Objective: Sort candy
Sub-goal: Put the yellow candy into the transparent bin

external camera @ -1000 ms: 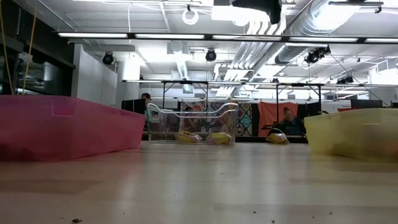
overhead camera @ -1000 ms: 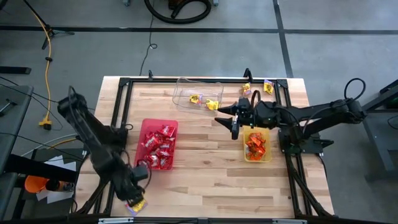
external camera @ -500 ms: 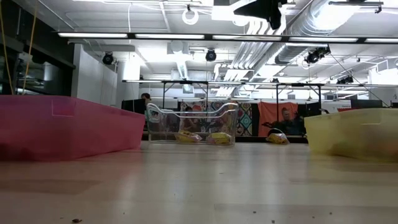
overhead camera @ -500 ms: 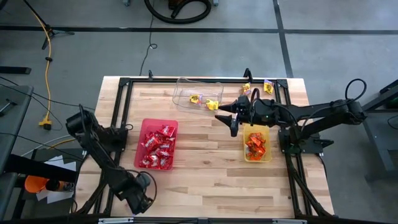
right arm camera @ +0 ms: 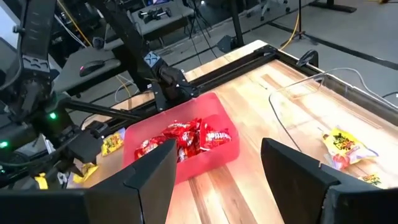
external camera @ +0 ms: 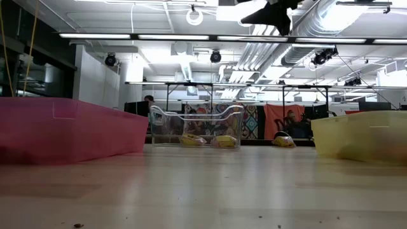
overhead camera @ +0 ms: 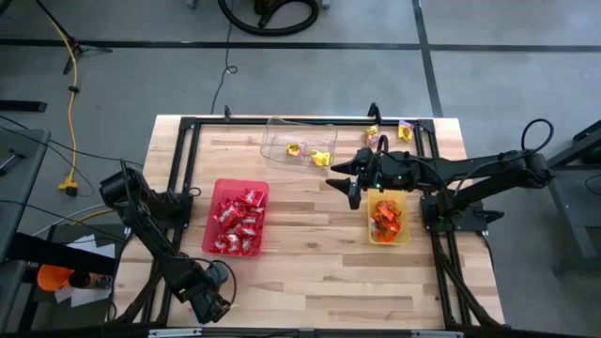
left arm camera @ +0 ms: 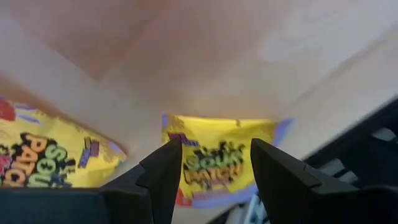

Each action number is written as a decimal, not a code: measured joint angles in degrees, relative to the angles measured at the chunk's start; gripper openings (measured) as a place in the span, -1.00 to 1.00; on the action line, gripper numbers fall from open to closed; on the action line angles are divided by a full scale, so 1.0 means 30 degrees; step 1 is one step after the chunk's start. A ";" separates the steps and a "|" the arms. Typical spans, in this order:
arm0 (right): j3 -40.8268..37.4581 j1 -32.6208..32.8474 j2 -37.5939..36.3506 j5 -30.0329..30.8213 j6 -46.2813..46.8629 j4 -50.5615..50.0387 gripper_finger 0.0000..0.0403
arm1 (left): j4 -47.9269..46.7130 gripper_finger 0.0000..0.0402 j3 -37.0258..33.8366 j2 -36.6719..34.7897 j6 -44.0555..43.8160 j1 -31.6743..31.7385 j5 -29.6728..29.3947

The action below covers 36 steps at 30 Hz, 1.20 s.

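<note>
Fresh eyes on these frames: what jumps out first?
The red plastic tray packed with shiny red candy packets at table centre-left stands out first, then the yellow plastic tray of orange candy packets to its right. The right claw, fingers open, hovers between that tray and the clear plastic tray at the far edge. The left claw is low over a yellow candy packet at the near-left corner, fingers open.
</note>
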 joint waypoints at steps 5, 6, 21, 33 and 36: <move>0.0000 0.0000 0.0000 -0.0003 0.0137 -0.0237 0.14 | 0.0195 -0.11 -0.0006 0.1195 -0.0232 0.0011 0.0219; 0.0000 0.0000 0.0000 -0.0009 0.0143 -0.0226 0.14 | 0.0238 -0.11 0.0043 0.1387 -0.0309 0.0032 0.0401; -0.0007 0.0000 0.0000 -0.0006 0.0112 -0.0264 0.14 | -0.2286 -0.92 -0.0010 -0.1343 0.2892 0.0100 -0.0744; -0.0022 0.0043 -0.0534 -0.2591 0.2609 0.3521 0.14 | -0.1133 -0.99 0.0026 -1.1843 1.5420 0.4931 -0.8397; -0.0022 0.0263 -0.0634 -0.2721 0.2678 0.4216 0.14 | -0.0217 -1.00 0.0026 -1.3068 1.9988 0.8054 -0.9710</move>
